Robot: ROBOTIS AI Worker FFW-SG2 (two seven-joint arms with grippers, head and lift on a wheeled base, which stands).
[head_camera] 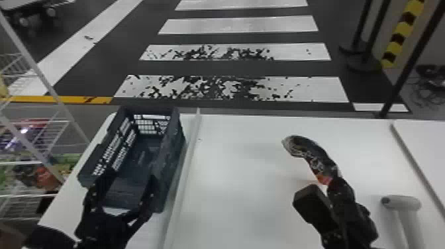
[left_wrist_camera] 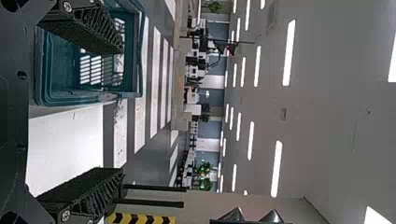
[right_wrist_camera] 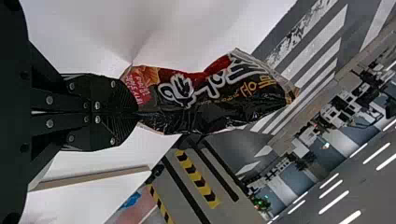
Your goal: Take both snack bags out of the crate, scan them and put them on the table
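I'm working on the scanning step, as I'm judging it: my right gripper [head_camera: 333, 181] is holding one snack bag [head_camera: 314, 159] out over the table [head_camera: 245, 198], right of centre in the head view. Its two fingers are closing flat together on one end of the bag, and the rest is pointing away from them, toward the middle of that view. In the right wrist view I'm seeing a broad printed face of the bag, loosely creased. I'm not able to tell whether the far end is touching the table. What I'm taking for the scanner [head_camera: 401, 202] is standing at lower right, near the right gripper and apart from the bag. My left gripper [head_camera: 129, 181] is waiting at lower left by the near end of the crate [head_camera: 172, 145], its fingers spreading wide with nothing held between them. Whether this bag is the first or the second, and whether it is already scanned, I'm leaving open. If it is still needing its scan, the next move is calling for turning the code toward the scanner's head, with the grip staying firm on that narrow end; if not, for lowering the bag onto the table. I'm watching for the soft pack swinging or folding over the code.
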